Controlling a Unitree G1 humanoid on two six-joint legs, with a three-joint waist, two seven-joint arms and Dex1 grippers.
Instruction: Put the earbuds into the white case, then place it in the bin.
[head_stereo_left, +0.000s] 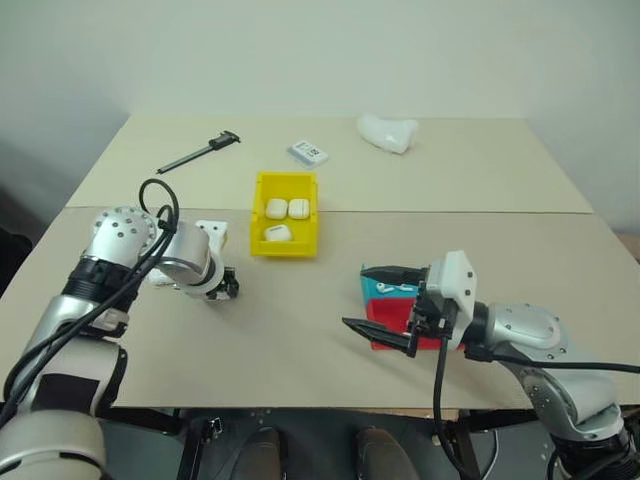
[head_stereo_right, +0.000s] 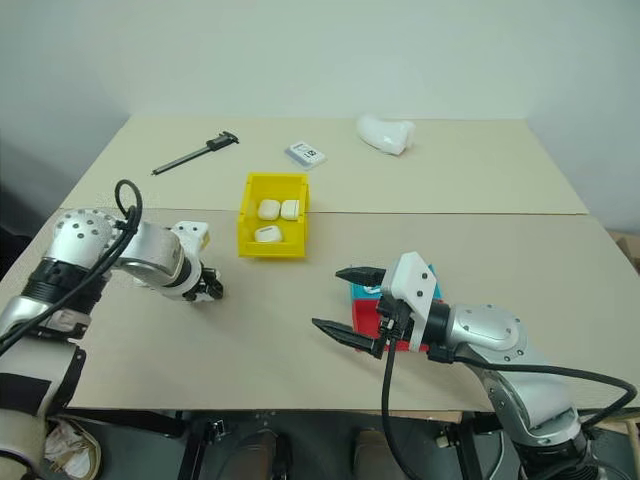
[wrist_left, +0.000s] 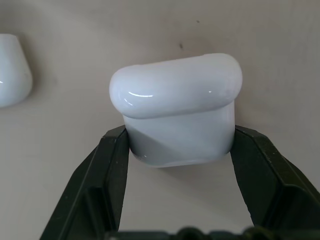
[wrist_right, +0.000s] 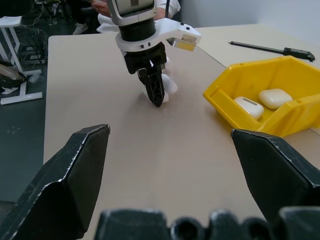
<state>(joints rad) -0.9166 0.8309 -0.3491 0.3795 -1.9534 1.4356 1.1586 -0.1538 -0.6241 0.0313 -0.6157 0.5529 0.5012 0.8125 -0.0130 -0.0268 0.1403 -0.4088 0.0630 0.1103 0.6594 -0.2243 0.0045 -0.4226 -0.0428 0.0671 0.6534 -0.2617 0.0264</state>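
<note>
Nearest, over the near edge of the bench (head_stereo_left: 330, 380): right end effector (head_stereo_left: 378, 300) spread wide and level, grasping nothing, hovering above the blue-and-red tray (head_stereo_left: 385, 300) with tips aimed across toward the left side; well apart from both case and bin.

Further in, on the left: left end effector (head_stereo_left: 222, 287) pointing steeply down, clenched on the white case (wrist_left: 177, 117); seen along the fingers (wrist_left: 112, 165), one pad pressed on each side of the case's lower body, lid open and rounded end away from the wrist; case sitting on or just above the bench, contact not readable; a second white rounded piece (wrist_left: 12, 70) just beside it.

Beyond that, ahead and to the right of the held case: yellow bin (head_stereo_left: 283, 238), near, long axis running away from the robot, three white cases (head_stereo_left: 285, 215) already inside; left arm clearly the closer one for the drop.

Earbuds small but visible; lying loose on the blue part of the tray.

Farthest: a caliper (head_stereo_left: 198, 152), a small card (head_stereo_left: 307, 152), a white lump (head_stereo_left: 388, 132).
</note>
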